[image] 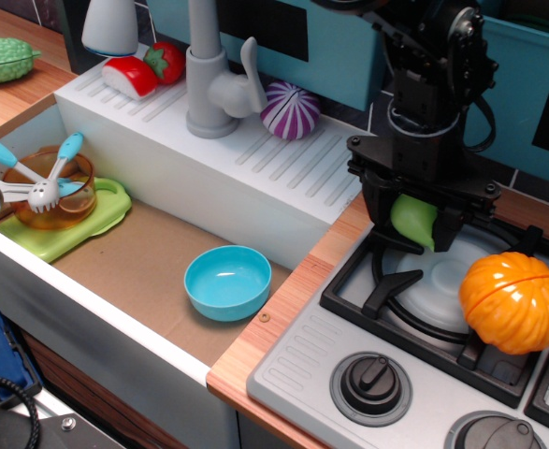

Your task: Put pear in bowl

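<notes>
Pincer (414, 224): pinching the pear (412, 221) above the stove grate.
Lift: straight up, clearing the pumpkin (514, 301).
Carry: left, over the bowl (227, 282).

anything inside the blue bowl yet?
No. The bowl in the sink shows only its bare glossy bottom. The pear sits between the end effector fingers over the stove burner; its sides are covered by them.

Light-green pear (412, 221), cyan bowl (227, 282) (glossy, seemingly plain).
</notes>
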### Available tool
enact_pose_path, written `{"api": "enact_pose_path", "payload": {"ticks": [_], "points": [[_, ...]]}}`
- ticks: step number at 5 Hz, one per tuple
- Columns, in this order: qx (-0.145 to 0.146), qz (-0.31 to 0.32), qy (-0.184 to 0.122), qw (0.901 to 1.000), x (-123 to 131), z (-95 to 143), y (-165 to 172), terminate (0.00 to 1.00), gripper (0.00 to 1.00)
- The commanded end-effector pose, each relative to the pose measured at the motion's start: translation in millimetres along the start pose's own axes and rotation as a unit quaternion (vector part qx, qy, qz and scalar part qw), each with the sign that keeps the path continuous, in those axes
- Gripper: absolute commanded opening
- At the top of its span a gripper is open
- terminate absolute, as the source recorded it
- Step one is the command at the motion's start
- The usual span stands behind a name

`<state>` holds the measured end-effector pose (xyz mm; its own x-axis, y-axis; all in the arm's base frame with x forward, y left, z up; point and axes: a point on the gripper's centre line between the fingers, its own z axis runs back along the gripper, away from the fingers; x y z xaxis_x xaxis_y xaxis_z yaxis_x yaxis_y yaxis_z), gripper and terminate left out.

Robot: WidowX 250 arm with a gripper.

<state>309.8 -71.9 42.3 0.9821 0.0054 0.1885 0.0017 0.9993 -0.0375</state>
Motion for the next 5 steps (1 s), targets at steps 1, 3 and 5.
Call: {"api": "enact_pose_path", "payload": {"ticks": [1,3,5], "points": [[0.027,-0.018,0.009,0.9994,-5,29,21,0.00,0.00],[0.070,-0.037,0.027,0.9965,-17,32,55,0.00,0.00],[0.099,-0.049,0.028,0.9935,-30,16,79,0.00,0.00]]}}
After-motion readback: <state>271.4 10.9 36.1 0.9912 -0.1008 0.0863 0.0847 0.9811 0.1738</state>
